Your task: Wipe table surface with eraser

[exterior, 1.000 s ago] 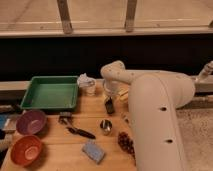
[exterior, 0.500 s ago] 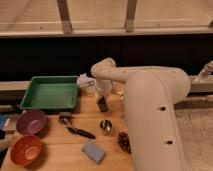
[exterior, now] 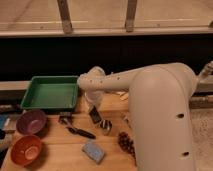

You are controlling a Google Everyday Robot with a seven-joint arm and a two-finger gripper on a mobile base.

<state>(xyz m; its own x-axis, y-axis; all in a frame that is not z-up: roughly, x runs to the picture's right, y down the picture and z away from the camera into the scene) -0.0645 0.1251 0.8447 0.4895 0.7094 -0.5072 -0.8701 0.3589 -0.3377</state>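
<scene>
Eraser (exterior: 94,114): small dark block, tilted, hanging just below the gripper (exterior: 93,106) over the table (exterior: 65,150), at about 11 o'clock from the metal cup (exterior: 105,125) and close to it. Whether the gripper actually clasps the eraser cannot be told; the gripper stands nearly shut. Arm (exterior: 150,100): large white body, reaching in from 3 o'clock. Green tray (exterior: 50,92) at 10 o'clock from the eraser; brush (exterior: 75,127) at 8 o'clock; blue-grey pad (exterior: 93,151) at 6 o'clock; purple bowl (exterior: 31,121) and orange bowl (exterior: 25,149) at the table's 9 o'clock edge.
</scene>
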